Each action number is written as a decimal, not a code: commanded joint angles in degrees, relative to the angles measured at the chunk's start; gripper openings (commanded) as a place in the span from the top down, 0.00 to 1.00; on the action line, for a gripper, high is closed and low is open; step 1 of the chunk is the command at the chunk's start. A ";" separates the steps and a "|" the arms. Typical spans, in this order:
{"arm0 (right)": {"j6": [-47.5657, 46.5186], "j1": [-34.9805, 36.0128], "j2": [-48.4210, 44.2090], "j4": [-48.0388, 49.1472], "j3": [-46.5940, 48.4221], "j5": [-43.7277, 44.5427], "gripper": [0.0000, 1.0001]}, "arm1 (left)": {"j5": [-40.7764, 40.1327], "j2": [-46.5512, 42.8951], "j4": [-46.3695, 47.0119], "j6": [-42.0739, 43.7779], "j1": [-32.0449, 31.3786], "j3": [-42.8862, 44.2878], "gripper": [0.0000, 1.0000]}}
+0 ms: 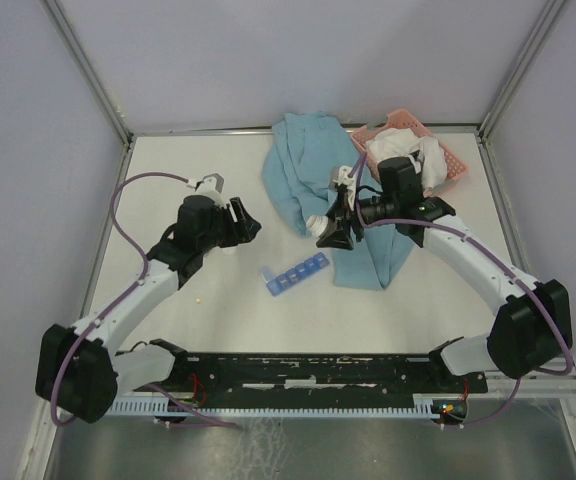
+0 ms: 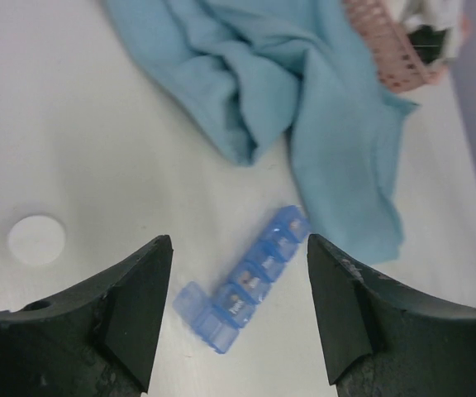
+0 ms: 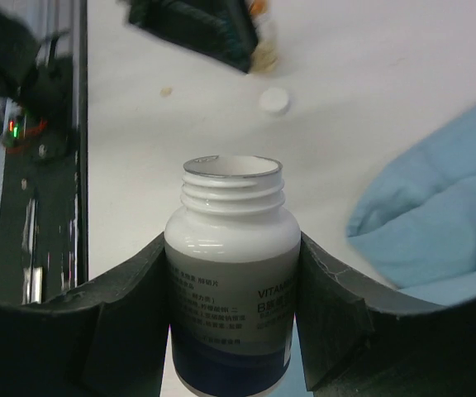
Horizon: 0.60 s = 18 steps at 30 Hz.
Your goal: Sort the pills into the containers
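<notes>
A white plastic vitamin bottle (image 3: 231,207) with a dark blue label band is pinched between the jaws of the right gripper (image 3: 234,244). It is gripped at the body, so the threaded neck stands clear beyond the fingertips. Its mouth is uncapped, presumably so that pills can be tipped out.

The flat white round cap (image 2: 36,240) is seen lying on the table (image 2: 97,124), outside one jaw of the left gripper (image 2: 240,244), whose jaws are spread with nothing between them. The narrow blue translucent pill-organiser strip (image 2: 253,281) is framed in the gap between those spread jaws, below them on the table. Its end lid (image 2: 187,299) is flipped open, apparently to receive a pill.

One tiny tan pill (image 1: 200,297) is seen loose on the table, short of the left jaws towards the arm bases. Whether any compartment is filled cannot be told.
</notes>
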 commanded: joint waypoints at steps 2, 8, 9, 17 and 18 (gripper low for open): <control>43.69 -12.28 -3.39 40.62 5.66 5.24 0.94 | 13.57 -6.80 0.18 3.29 3.31 5.11 0.24; 80.39 -15.84 -0.36 74.62 18.96 2.35 0.93 | 15.57 -8.35 2.11 0.76 3.61 3.34 0.24; 81.73 -13.99 -2.47 77.85 18.59 1.75 0.93 | 16.02 -8.87 3.45 -0.10 3.61 2.13 0.24; 82.10 -19.16 -6.80 68.09 21.63 2.82 0.93 | 19.58 -13.51 10.97 -3.19 3.60 -2.75 0.24; 85.30 -17.60 -7.24 76.35 20.31 1.67 0.93 | 20.47 -13.51 10.89 -3.17 3.60 -2.63 0.24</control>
